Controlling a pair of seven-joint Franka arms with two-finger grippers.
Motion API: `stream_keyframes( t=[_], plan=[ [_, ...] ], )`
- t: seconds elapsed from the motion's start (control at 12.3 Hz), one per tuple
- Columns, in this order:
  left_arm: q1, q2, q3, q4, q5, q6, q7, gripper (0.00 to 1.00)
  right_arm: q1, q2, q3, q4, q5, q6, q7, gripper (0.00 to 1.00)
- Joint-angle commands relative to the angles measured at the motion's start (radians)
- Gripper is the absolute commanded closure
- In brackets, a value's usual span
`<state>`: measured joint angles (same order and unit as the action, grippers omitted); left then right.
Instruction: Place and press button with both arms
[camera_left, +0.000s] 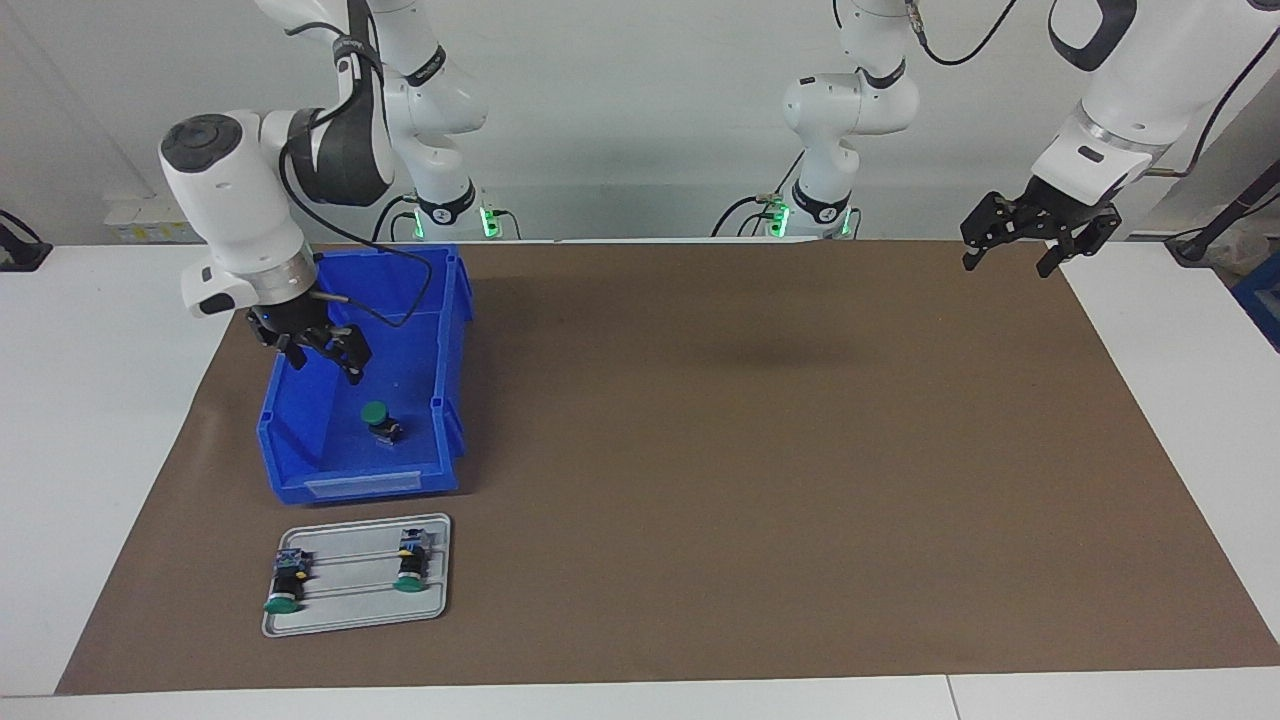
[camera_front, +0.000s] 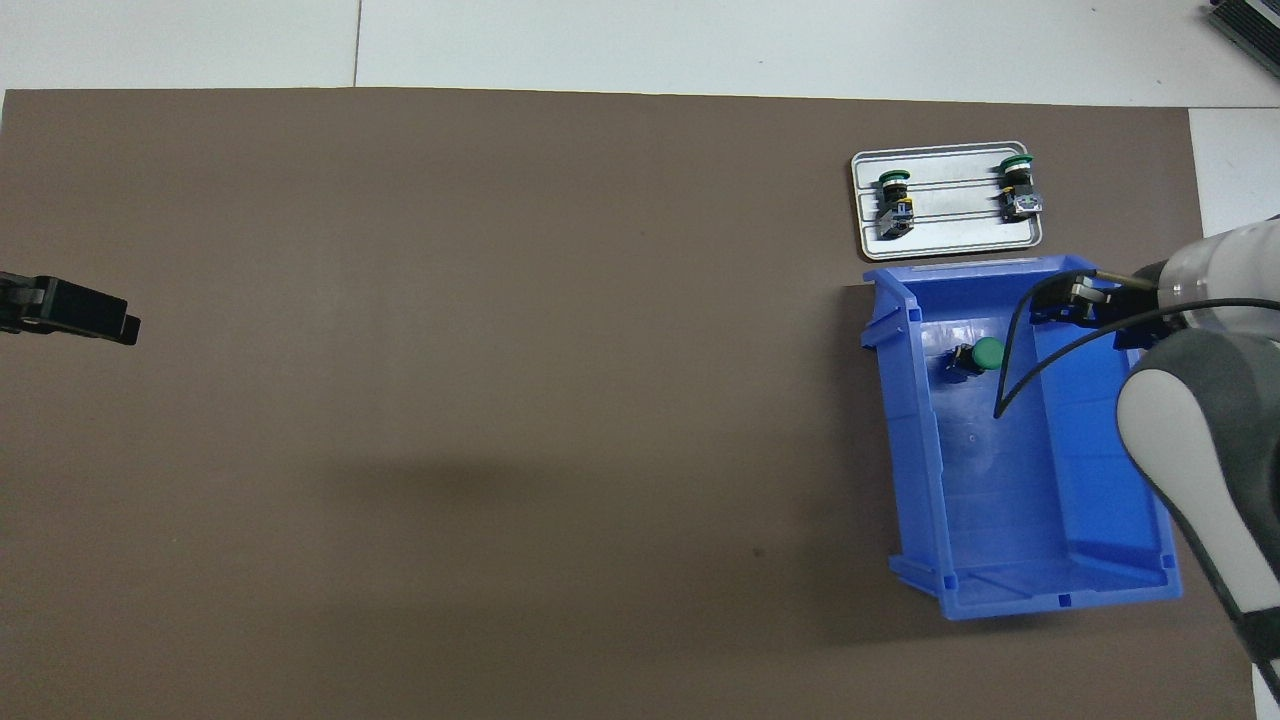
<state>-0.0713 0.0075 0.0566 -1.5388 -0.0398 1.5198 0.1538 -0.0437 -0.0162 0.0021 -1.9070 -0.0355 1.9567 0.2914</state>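
The button, with a green cap on a black body, stands upright in the blue bin, in the end farther from the robots. It also shows in the overhead view inside the bin. My right gripper hangs open and empty over the bin, high above the button and to the right of it, not touching it. In the overhead view the right gripper is partly hidden by its own arm. My left gripper waits open and empty in the air at the left arm's end of the table, and only its tip shows in the overhead view.
A small metal tray lies just farther from the robots than the bin and holds two other green-capped buttons. The tray shows in the overhead view too. A brown mat covers the table.
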Motion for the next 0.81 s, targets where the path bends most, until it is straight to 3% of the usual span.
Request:
stream_keyframes(
  t=[0.0, 0.24, 0.41, 0.73],
  plan=[
    [0.01, -0.027, -0.003, -0.029, -0.009, -0.003, 0.004, 0.0, -0.008, -0.045, 0.01, 0.054, -0.001, -0.117, -0.011, 0.1],
    [0.01, -0.027, -0.003, -0.029, -0.009, -0.003, 0.004, 0.0, -0.001, -0.14, 0.009, 0.057, 0.029, -0.2, -0.117, 0.01],
    [0.01, -0.027, -0.003, -0.029, -0.009, -0.003, 0.004, 0.0, -0.002, -0.2, 0.009, 0.066, 0.035, -0.206, -0.227, 0.01],
    [0.01, -0.027, -0.003, -0.029, -0.009, -0.003, 0.004, 0.0, -0.015, -0.17, 0.006, 0.21, 0.037, -0.344, -0.279, 0.01]
  ],
)
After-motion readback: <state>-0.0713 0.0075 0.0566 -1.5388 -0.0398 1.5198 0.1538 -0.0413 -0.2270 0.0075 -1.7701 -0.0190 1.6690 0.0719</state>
